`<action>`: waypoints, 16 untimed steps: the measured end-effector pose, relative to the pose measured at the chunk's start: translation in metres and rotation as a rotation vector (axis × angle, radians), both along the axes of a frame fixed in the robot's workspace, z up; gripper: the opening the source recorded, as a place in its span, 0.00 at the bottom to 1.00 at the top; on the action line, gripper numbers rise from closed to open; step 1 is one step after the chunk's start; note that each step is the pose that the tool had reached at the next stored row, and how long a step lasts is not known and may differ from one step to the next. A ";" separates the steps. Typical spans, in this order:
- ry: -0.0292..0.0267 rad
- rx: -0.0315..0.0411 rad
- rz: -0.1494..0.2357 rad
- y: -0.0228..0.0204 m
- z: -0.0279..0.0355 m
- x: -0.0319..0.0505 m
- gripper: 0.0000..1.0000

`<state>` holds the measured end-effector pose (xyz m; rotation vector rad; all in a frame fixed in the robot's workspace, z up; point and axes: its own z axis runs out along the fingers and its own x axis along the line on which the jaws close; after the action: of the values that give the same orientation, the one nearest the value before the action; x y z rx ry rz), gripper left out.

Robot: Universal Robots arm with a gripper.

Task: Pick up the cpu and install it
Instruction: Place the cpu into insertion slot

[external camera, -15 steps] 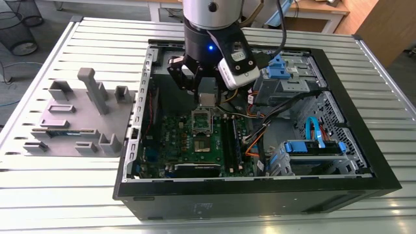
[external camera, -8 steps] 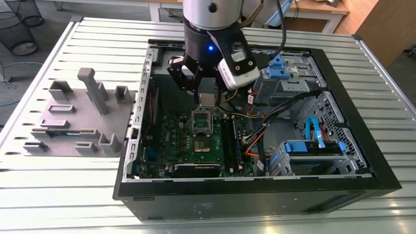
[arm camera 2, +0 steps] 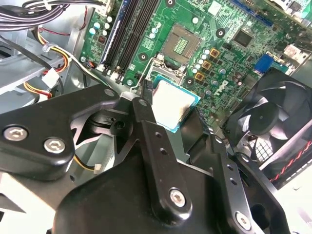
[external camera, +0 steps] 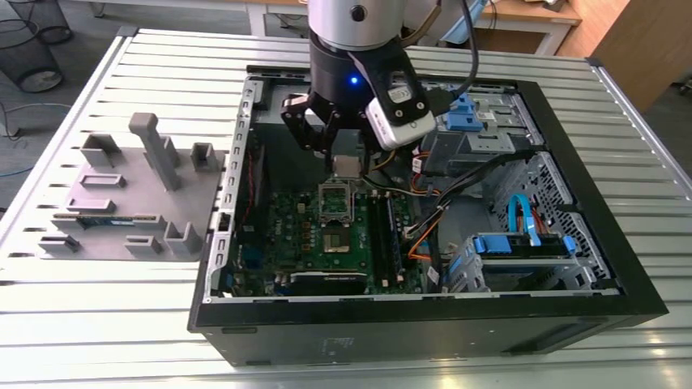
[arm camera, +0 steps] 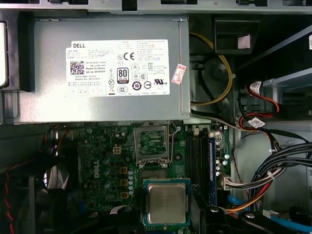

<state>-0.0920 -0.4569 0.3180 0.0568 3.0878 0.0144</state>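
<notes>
At 9 o'clock in the exterior view sits the bumpy grey plastic tray (external camera: 108,203), and right of it the big black computer case (external camera: 433,326) lies open with a flat green board (external camera: 290,231) inside. At 12 o'clock of the case the black gripper (external camera: 345,162) hangs over the board, its fingers (arm camera 2: 146,109) squeezed tight on the cpu (arm camera 2: 173,103), a small flat square chip with a shiny silver top, up in the air. I think picking up is done and putting in is the step now, which needs the chip flat and lined up over the dark square metal-framed socket (external camera: 337,241).
</notes>
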 end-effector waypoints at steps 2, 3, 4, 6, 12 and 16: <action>-0.0001 0.0002 0.000 -0.0016 -0.0005 0.0001 0.47; 0.0000 0.0002 0.000 -0.0026 -0.0009 0.0001 0.47; -0.0001 0.0002 0.000 -0.0037 -0.0013 0.0001 0.47; 0.0000 0.0001 0.000 -0.0057 -0.0020 0.0000 0.47; -0.0001 0.0002 0.000 -0.0091 -0.0035 0.0000 0.47; -0.0001 0.0001 0.000 -0.0092 -0.0035 0.0001 0.47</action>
<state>-0.0920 -0.4661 0.3145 0.0565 3.0877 0.0145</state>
